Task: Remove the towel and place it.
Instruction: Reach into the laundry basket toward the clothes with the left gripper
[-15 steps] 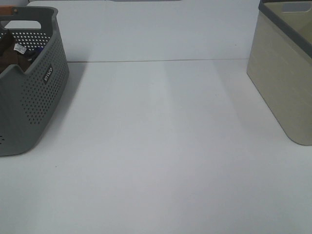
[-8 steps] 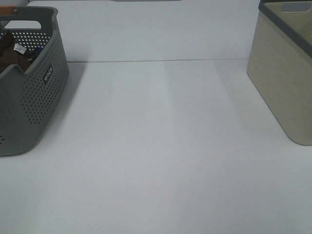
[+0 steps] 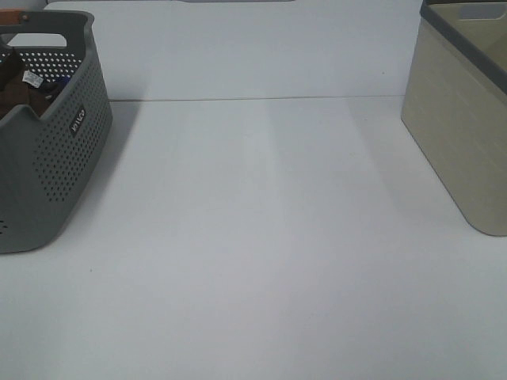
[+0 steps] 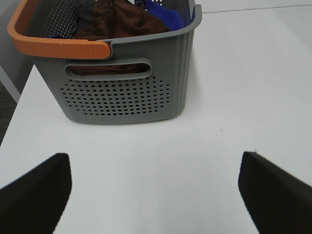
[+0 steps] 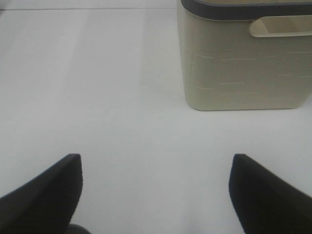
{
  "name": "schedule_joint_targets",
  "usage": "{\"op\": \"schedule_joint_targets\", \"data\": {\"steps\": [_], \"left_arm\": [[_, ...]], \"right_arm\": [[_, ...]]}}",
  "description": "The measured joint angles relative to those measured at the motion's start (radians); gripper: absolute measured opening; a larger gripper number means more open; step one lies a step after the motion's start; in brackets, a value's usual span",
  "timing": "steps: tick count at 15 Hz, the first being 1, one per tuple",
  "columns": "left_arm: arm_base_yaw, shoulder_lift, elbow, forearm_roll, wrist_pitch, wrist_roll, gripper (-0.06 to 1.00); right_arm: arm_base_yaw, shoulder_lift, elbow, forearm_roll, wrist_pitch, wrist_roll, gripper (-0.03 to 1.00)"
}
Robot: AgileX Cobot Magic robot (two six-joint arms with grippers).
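Observation:
The dark brown towel [image 4: 119, 22] lies bunched in the grey perforated basket [image 4: 122, 92] with an orange handle. In the high view the basket [image 3: 55, 150] stands at the far left; a bit of brown towel [image 3: 16, 95] with a white tag [image 3: 32, 77] shows inside. My left gripper [image 4: 153, 190] is open, well short of the basket, above the white table. My right gripper [image 5: 156, 195] is open over bare table, short of the beige bin [image 5: 243, 58]. Neither gripper shows in the high view.
The beige bin [image 3: 467, 119] with a dark grey rim stands at the far right. Dark blue cloth [image 4: 163, 12] lies beside the towel in the basket. The white table [image 3: 261, 237] spreads between basket and bin. Its edge and dark floor show left of the basket [image 4: 7, 92].

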Motion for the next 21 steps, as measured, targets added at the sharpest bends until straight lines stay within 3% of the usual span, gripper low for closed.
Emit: {"op": "schedule_joint_targets", "data": {"steps": [21], "left_arm": [[0.0, 0.0, 0.0, 0.0, 0.0, 0.0, 0.88]], "right_arm": [[0.0, 0.0, 0.0, 0.0, 0.0, 0.0, 0.78]]}}
